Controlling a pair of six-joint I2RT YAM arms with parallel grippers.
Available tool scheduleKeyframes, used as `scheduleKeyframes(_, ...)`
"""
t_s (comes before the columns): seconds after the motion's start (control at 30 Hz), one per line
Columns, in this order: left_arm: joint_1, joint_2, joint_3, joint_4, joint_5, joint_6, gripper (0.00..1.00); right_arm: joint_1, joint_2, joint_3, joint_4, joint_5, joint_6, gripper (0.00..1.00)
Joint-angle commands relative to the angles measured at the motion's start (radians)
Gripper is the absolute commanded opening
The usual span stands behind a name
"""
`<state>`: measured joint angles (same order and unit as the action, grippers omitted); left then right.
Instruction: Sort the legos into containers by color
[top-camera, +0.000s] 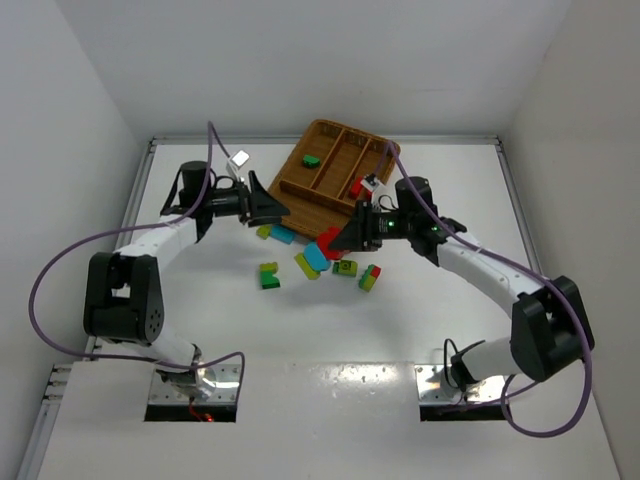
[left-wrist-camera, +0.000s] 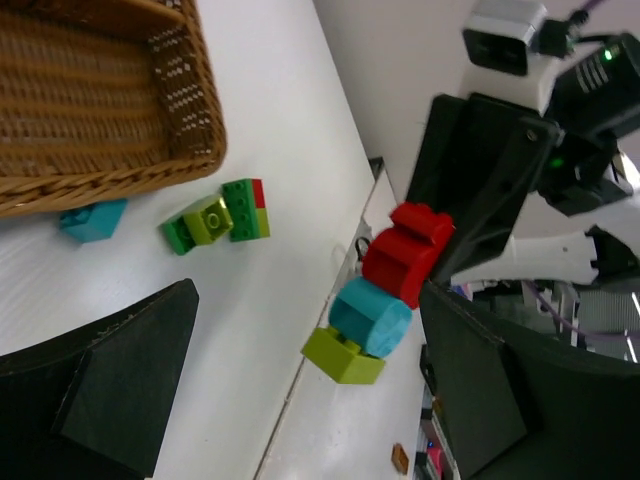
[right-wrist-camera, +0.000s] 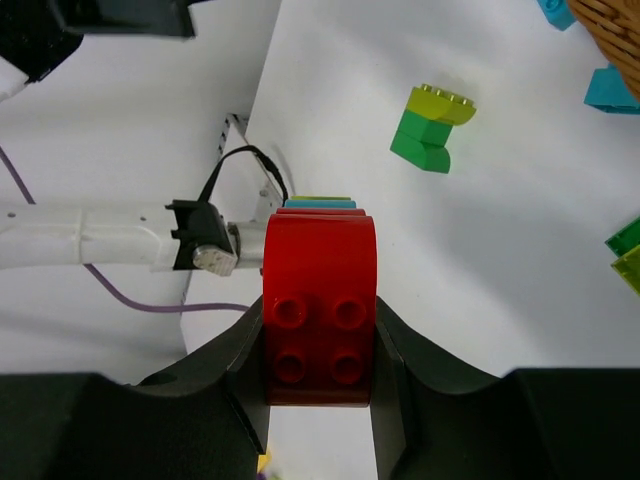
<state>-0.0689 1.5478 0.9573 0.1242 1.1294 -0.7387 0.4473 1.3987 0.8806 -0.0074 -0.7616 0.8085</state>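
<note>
My right gripper is shut on a red lego, the top of a joined stack with a light blue lego and a lime lego hanging off it above the table. My left gripper stands open a little to the left of the stack, nothing between its fingers. The brown wicker tray with its long containers lies behind both grippers. One container holds a green lego, another a red lego.
Loose legos lie on the white table in front of the tray: a lime and blue pair, a green and yellow piece, a green piece, and a lime, green and red cluster.
</note>
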Motion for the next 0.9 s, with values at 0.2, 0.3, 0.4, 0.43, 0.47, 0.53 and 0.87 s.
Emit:
scheduleKeyframes(0.2, -0.153, 0.035, 0.061, -0.119, 0.138, 0.217, 0.99, -0.013, 0.037, 0.027, 0.104, -0.064, 0.023, 0.14)
scheduleKeyframes(0.3, -0.180, 0.058, 0.061, -0.147, 0.190, 0.260, 0.99, -0.013, 0.037, 0.037, 0.113, -0.064, 0.023, 0.14)
scheduleKeyframes(0.4, -0.199, 0.049, 0.070, -0.147, 0.246, 0.288, 0.99, -0.013, 0.055, 0.037, 0.133, -0.074, 0.023, 0.14)
scheduleKeyframes(0.43, -0.200, 0.037, 0.070, -0.159, 0.268, 0.300, 0.99, -0.013, 0.056, 0.037, 0.142, -0.087, 0.023, 0.14)
scheduleKeyframes(0.47, -0.209, 0.037, 0.070, -0.175, 0.285, 0.321, 0.99, -0.013, 0.056, 0.037, 0.152, -0.087, 0.034, 0.14)
scheduleKeyframes(0.53, -0.209, 0.037, 0.081, -0.199, 0.285, 0.343, 0.99, -0.013, 0.065, 0.037, 0.170, -0.099, 0.043, 0.14)
scheduleKeyframes(0.87, -0.275, 0.156, 0.190, -0.553, 0.402, 0.664, 0.71, -0.013, 0.092, 0.046, 0.222, -0.110, 0.063, 0.14)
